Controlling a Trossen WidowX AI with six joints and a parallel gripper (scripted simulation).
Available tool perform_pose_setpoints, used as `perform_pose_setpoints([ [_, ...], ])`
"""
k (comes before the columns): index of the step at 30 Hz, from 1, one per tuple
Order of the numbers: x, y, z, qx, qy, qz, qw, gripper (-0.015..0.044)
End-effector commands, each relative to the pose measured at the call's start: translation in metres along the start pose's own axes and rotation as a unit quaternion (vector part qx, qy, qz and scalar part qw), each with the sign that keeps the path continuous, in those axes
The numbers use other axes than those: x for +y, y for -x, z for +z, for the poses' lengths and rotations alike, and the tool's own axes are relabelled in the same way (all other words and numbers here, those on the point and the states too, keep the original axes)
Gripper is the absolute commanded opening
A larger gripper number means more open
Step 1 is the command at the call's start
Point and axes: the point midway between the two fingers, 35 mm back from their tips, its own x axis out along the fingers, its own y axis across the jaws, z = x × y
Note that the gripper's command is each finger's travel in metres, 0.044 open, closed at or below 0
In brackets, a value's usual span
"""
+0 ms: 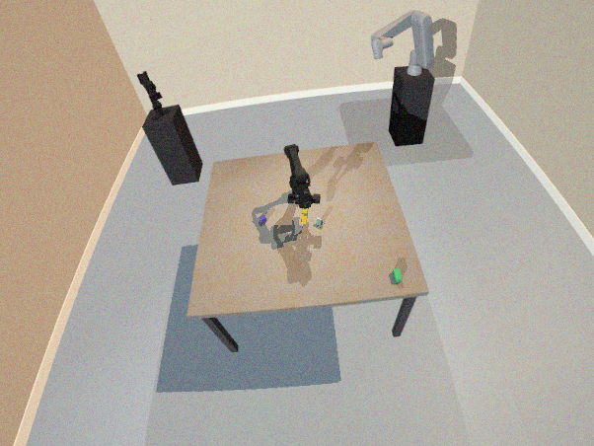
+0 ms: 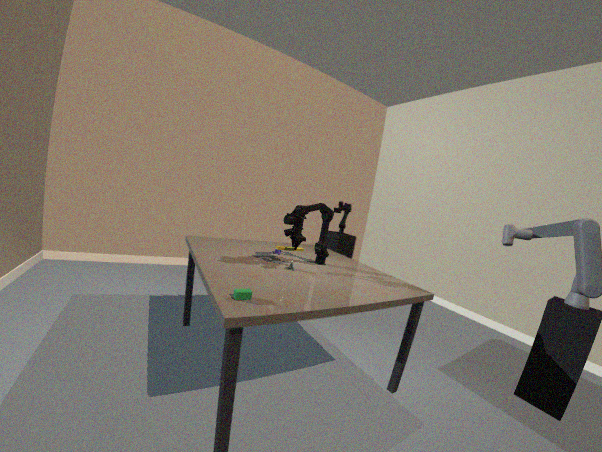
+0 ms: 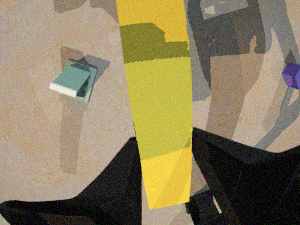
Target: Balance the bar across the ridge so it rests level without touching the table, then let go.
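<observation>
We see tan walls [image 1: 44, 99] [image 2: 210, 125] at ten o'clock from above, and cream walls [image 1: 296, 44] [image 2: 500, 165] at twelve — they meet at a plain upright corner in the exterior view. A pale skirting [image 1: 306, 95] [image 2: 115, 257] runs along their foot. Over us there is a dark grey ceiling [image 2: 400, 40]. The floor [image 1: 385, 385] [image 2: 90, 350] is blue-grey, with a darker patch at seven o'clock from above. The table [image 1: 237, 281] [image 2: 350, 295] has a wood-brown top and dark legs [image 1: 221, 334] [image 2: 229, 390]. Black pedestals stand near eleven and one o'clock — shadows spread beside the latter.
</observation>
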Motion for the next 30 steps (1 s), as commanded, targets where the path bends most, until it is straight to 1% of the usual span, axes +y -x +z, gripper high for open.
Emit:
perform_pose_setpoints([
  [1, 0.018, 0.002, 0.004, -0.002, -0.056, 0.002, 0.998, 0.0000],
  [20, 0.087, 0.001, 0.006, 0.000, -0.235, 0.006, 0.972, 0.0000],
  [30, 0.095, -0.003, 0.007, 0.000, -0.245, 0.006, 0.969, 0.0000],
])
